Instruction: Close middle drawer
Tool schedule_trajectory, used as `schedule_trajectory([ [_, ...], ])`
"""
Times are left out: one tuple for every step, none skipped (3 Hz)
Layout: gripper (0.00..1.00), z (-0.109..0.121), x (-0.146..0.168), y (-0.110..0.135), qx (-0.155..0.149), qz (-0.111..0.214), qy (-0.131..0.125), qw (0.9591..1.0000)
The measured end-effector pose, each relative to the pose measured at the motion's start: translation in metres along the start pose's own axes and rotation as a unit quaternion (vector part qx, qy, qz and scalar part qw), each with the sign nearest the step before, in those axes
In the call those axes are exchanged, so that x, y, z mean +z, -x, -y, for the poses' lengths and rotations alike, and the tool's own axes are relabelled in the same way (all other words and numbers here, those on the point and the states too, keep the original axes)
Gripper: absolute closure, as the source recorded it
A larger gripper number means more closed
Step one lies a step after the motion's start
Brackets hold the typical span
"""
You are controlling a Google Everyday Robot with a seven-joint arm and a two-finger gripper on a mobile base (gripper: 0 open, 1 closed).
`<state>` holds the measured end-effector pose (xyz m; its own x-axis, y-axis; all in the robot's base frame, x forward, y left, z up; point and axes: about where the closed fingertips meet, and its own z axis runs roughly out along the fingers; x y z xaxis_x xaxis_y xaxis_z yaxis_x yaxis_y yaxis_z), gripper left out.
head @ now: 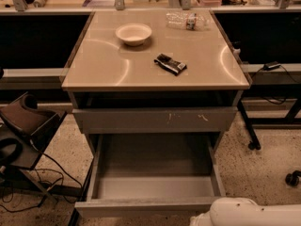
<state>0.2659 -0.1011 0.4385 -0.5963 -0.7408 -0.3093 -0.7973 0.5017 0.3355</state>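
The middle drawer [155, 186] stands pulled far out from the cabinet under the desk [103, 69]. Its bare grey inside faces up and its plain flat front runs along the bottom of the view. Above it sits a taller grey drawer front [136, 120] with small orange scratch marks right of centre, closed or nearly so, and a dark gap shows between it and the desk top.

A white, rounded part of the robot arm [249, 213] shows at the lower right edge, just beside the right end of the open drawer's front. The gripper lies outside the view, so the state of its jaws cannot be told.

On the desk a pale bowl [133, 33] stands toward the back left. A black packet [170, 64] lies near the centre, and a clear plastic bottle [187, 20] lies on its side at the back right. The three are well apart.
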Motion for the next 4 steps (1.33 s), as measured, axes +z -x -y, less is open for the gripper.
schedule_trajectory([
  [0.00,0.024,0.014,0.006,0.008,0.003,0.010,0.9999],
  [0.00,0.068,0.035,0.018,0.029,0.003,0.032,0.9991],
  [0.00,0.074,0.037,0.020,0.033,0.004,0.034,0.9989],
  [0.00,0.103,0.027,0.045,0.040,0.025,0.025,0.9986],
])
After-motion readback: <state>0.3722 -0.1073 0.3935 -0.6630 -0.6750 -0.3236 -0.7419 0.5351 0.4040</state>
